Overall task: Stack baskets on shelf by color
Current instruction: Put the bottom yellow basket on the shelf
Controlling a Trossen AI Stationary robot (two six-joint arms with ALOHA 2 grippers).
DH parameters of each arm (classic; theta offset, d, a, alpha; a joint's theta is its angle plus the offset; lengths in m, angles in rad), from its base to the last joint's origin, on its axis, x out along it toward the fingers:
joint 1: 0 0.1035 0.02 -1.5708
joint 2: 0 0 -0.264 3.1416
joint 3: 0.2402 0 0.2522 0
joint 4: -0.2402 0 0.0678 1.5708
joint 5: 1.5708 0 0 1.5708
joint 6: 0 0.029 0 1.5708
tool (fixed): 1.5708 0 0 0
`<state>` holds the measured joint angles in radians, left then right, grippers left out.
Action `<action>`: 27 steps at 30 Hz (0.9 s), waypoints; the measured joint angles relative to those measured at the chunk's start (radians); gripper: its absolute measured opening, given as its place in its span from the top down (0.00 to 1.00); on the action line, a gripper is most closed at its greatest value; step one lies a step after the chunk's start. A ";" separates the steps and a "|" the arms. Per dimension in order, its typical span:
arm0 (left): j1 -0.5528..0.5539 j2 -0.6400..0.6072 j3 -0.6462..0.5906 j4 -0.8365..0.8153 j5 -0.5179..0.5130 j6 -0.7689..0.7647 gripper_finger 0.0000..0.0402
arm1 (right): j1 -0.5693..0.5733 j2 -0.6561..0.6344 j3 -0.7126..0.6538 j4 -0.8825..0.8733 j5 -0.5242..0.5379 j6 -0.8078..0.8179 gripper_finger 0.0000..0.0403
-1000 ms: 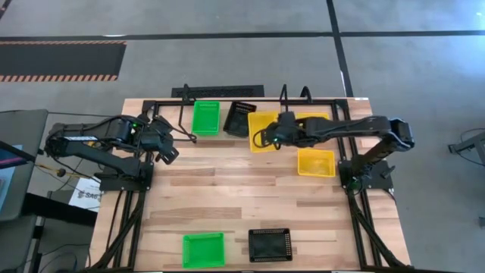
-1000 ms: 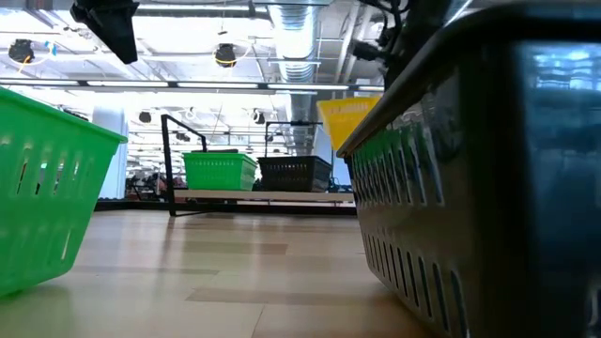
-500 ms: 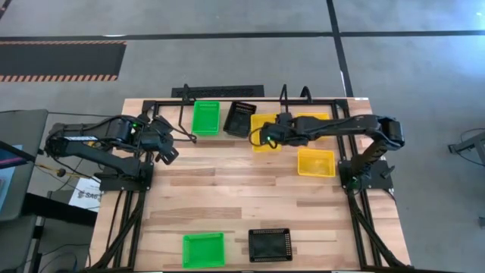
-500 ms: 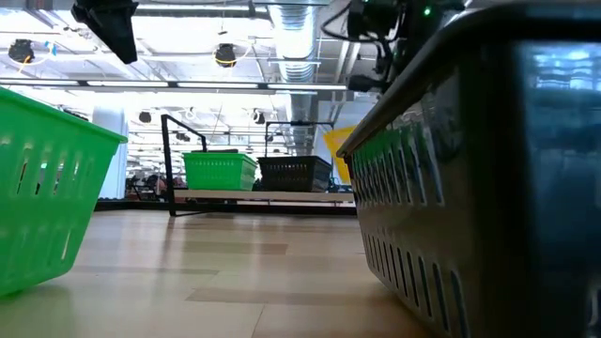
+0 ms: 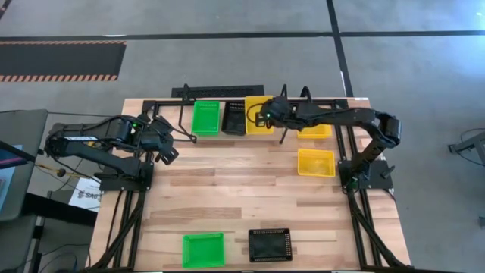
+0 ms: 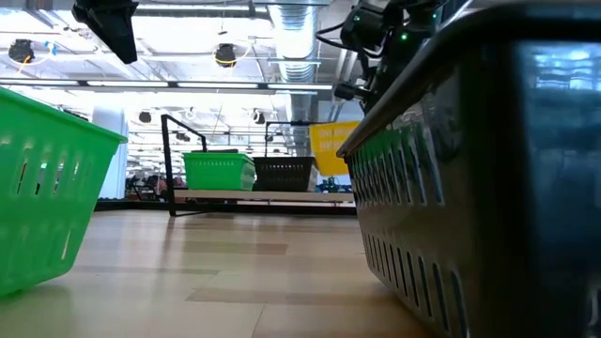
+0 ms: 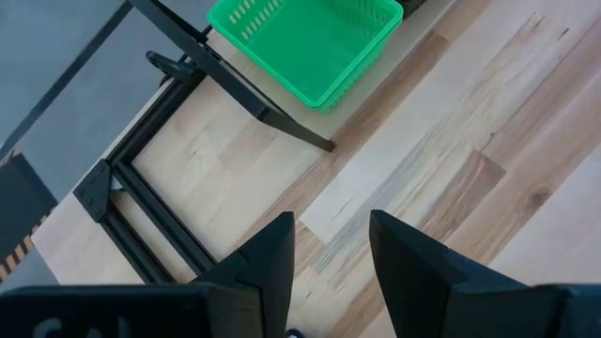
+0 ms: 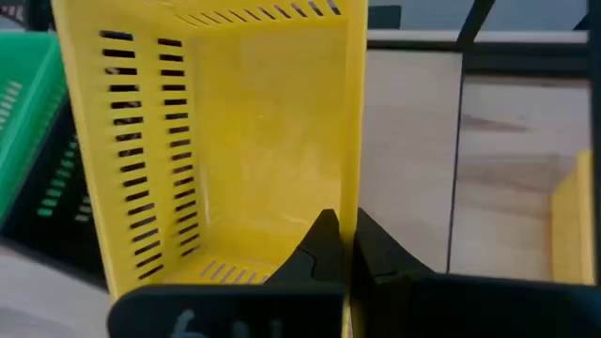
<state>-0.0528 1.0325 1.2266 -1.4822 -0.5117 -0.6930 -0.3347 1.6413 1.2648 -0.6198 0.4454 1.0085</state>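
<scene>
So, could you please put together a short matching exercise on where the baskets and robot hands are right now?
Things:
1. left hand
2. right hand
3. green basket on the shelf
4. black basket at the near edge

States:
A. gripping the rim of a yellow basket at the shelf
B. resting on the tabletop beside another green basket
C. open, holding nothing, above the table
D. sitting next to a black basket on the shelf

Pairs: 1-C, 2-A, 3-D, 4-B
</scene>
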 joint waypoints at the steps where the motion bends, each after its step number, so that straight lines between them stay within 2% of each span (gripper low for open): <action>1: 0.000 0.000 0.000 0.000 0.000 0.000 0.68 | -0.008 0.000 0.000 0.014 -0.006 -0.011 0.99; 5: 0.000 0.000 0.000 0.000 0.000 -0.006 0.68 | -0.023 0.000 0.000 0.015 -0.055 -0.023 0.99; 15: 0.000 0.000 0.000 0.029 0.000 -0.010 0.68 | -0.019 0.000 0.000 -0.070 -0.065 0.011 0.99; 27: 0.000 0.000 0.000 0.038 0.000 -0.010 0.68 | -0.013 0.000 0.000 -0.079 -0.066 0.013 0.99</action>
<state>-0.0528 1.0325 1.2266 -1.4446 -0.5117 -0.7025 -0.3477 1.6417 1.2648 -0.6984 0.3798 1.0218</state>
